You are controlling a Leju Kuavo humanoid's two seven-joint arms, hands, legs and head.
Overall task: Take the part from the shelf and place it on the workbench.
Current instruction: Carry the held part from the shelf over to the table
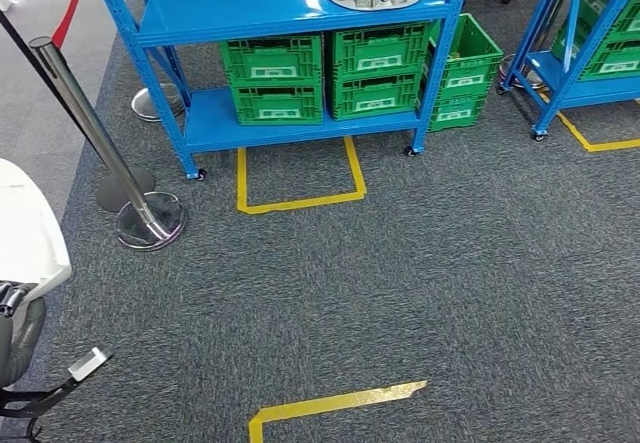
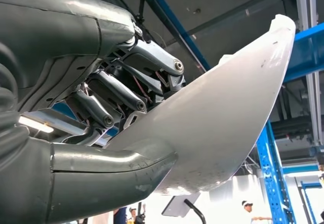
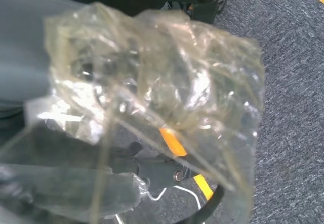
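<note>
Part [image 2: 225, 123], a white curved panel, sits clamped between left hand [image 2: 114, 113] thumb and fingers, edge-on for carrying. Right hand [image 3: 126, 107] has crinkled plastic over it; its grasp I cannot tell.

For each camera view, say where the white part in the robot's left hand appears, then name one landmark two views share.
Head view: white part at the left edge.
Left wrist view: white part across the middle, gripped by the left hand.
Right wrist view: not in it.
Shared landmark: grey carpet, head and right wrist views.
</note>
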